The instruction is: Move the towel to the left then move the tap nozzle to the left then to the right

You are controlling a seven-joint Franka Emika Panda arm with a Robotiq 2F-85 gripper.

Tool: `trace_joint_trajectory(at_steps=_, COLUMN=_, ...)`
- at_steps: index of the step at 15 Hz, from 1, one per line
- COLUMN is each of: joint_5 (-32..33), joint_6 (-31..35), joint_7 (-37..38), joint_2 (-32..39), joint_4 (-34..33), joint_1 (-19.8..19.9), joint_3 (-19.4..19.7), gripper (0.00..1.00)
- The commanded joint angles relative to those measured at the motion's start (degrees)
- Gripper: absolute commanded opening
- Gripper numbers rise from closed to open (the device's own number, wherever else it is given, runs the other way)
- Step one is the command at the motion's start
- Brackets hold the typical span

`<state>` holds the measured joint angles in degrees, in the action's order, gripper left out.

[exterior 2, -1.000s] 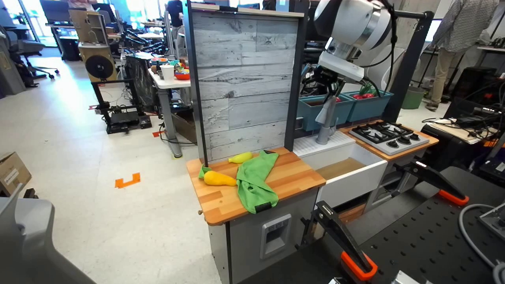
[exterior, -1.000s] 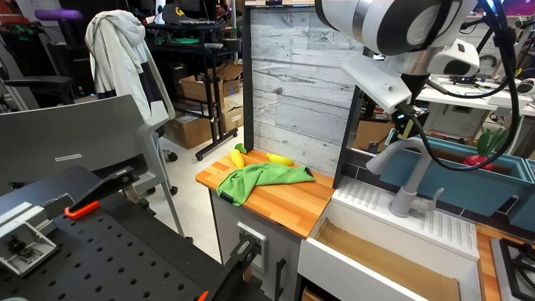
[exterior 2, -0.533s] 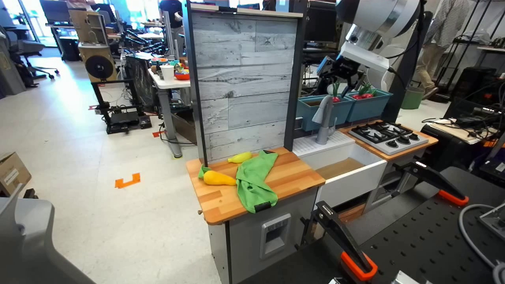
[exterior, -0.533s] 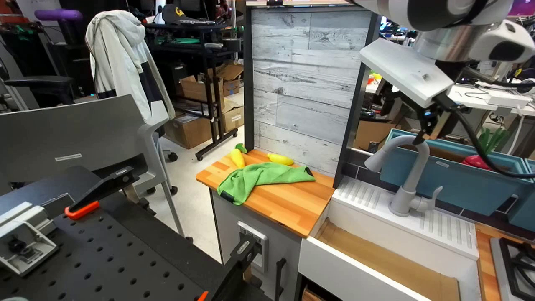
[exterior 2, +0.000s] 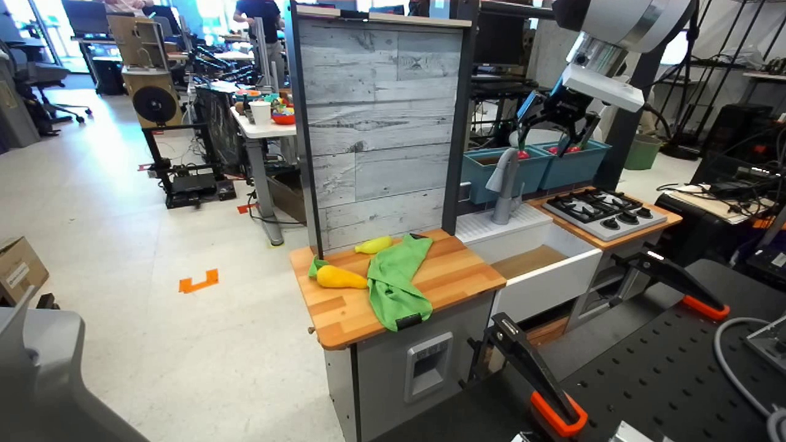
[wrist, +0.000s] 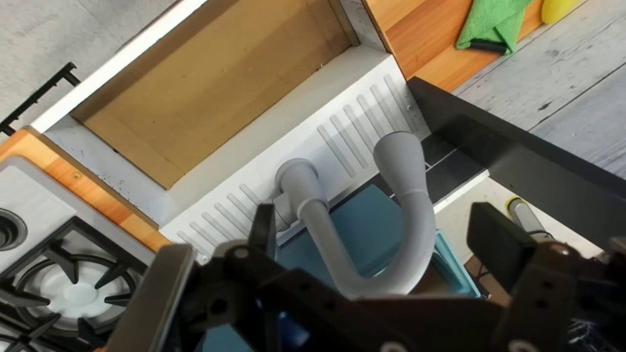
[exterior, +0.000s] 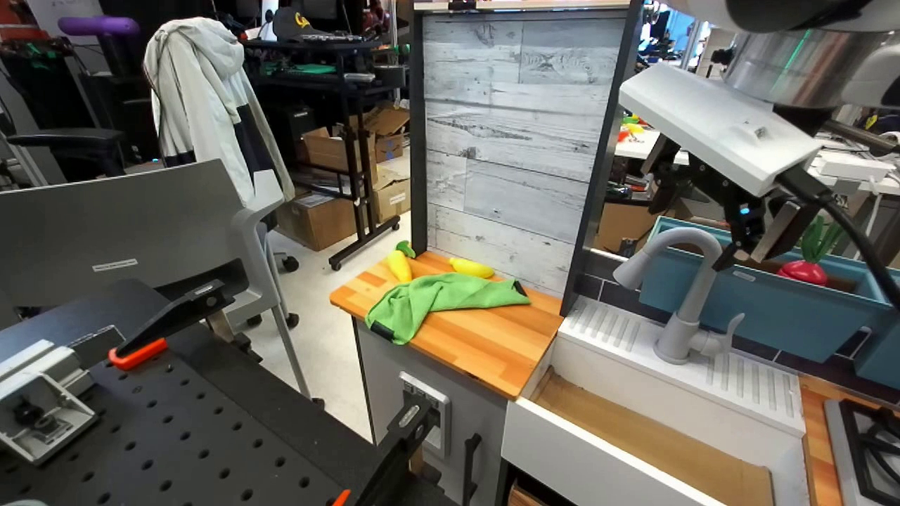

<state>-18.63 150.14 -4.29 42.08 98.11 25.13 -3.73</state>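
The gripper (wrist: 374,220) is spread wide, and the wrist view shows nothing clamped between its fingers (wrist: 496,239); the grey tap (exterior: 696,288) appears in the gap, though whether a fingertip touches it cannot be told. The tap stands upright on the ribbed ledge (exterior: 605,327) behind the sink (exterior: 583,460), its arched spout (wrist: 419,220) ending in a flared nozzle (wrist: 401,164) turned toward the wooden counter (exterior: 485,344) that bears the towel (exterior 2: 399,288). The green towel lies creased and loosely folded there, one dark-trimmed end at the front edge. Judged by look, the tap is moulded plastic: light, stiff, fairly smooth, and probably free to swivel with some friction. The recommended hold is the outer part of the arch, just above the nozzle, where a sideways push has good leverage; a hard squeeze may slip on the round section or strain the mounting. The side lever (exterior: 714,343) and the blue planter (exterior: 766,316) behind call for clearance. The towel should prove limp, light and not slippery, best pinched at a raised fold near its middle; firm pressure is unlikely to harm it.
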Motion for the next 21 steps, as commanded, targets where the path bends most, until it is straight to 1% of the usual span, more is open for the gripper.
trace_joint_trajectory(at_steps=1, joint_5=-1.78, joint_6=-1.55, joint_7=1.20, joint_2=-1.41, joint_4=1.46, joint_1=-1.44, joint_3=0.93, gripper=1.00)
trace_joint_trajectory(at_steps=5, joint_5=-1.67, joint_6=-2.11, joint_7=5.84, joint_2=0.46, joint_4=-0.89, joint_1=-3.67, joint_3=1.84, gripper=1.00)
trace_joint_trajectory(at_steps=9, joint_5=-1.58, joint_6=-1.13, joint_7=11.93, joint_2=2.52, joint_4=-3.04, joint_1=-6.76, joint_3=2.95, gripper=1.00)
trace_joint_trajectory(at_steps=14, joint_5=-0.61, joint_6=-2.26, joint_7=20.28, joint_2=6.43, joint_4=-8.40, joint_1=-10.11, joint_3=6.50, gripper=1.00)
trace_joint_trajectory(at_steps=21, joint_5=0.94, joint_6=-3.25, joint_7=29.55, joint_2=13.48, joint_4=-16.86, joint_1=-13.75, joint_3=11.32, gripper=1.00)
